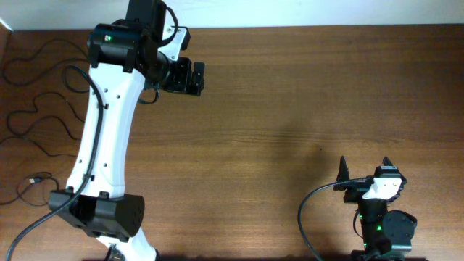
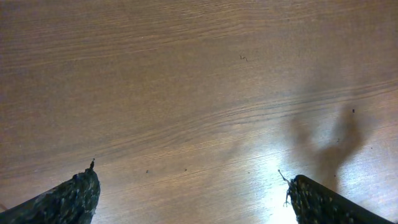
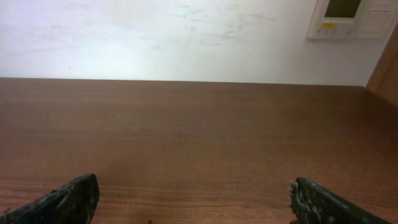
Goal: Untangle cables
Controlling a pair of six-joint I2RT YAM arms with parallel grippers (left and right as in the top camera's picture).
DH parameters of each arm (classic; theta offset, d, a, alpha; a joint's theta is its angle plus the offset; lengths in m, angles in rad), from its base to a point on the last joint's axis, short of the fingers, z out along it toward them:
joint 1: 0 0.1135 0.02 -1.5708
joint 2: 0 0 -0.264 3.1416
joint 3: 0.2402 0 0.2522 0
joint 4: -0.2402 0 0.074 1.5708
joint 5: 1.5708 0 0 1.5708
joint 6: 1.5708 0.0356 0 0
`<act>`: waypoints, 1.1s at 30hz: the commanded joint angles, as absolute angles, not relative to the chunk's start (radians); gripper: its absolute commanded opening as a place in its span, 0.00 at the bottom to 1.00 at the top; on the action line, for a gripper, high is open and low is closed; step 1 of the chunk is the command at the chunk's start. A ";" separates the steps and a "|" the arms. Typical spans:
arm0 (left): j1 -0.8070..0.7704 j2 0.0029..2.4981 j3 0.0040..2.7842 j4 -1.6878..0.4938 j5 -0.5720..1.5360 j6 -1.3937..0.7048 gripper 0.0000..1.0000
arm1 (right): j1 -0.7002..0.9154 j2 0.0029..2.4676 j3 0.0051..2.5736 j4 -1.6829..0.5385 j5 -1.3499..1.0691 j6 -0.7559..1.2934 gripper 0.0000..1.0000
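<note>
Since the thin black wavy cables lie as separate strands at the brown wooden bench's left edge, I judge the untangling nearly done. The left end effector and right end effector both gape empty, well apart from them.

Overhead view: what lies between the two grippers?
Only bare table lies between the left gripper and the right gripper; the overhead view shows it.

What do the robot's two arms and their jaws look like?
The left arm has white links, black joints and a small green light. The right arm is black and white, also green-lit, with a black cable looping out. The jaws are black and rough-textured.
</note>
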State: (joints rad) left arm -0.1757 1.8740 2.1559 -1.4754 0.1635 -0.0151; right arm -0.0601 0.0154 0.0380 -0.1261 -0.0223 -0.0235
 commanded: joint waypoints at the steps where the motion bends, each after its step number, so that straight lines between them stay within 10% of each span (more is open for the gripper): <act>1: -0.176 1.870 2.153 -1.474 0.160 0.001 0.99 | -0.057 0.004 0.026 -0.122 -0.010 -0.022 0.98; 12: -0.177 1.765 2.002 -1.415 0.160 0.001 0.99 | -0.057 0.004 0.026 -0.122 -0.010 -0.022 0.98; 33: -0.174 0.616 0.715 -0.841 -0.016 0.001 0.99 | -0.057 0.004 0.026 -0.122 -0.010 -0.022 0.98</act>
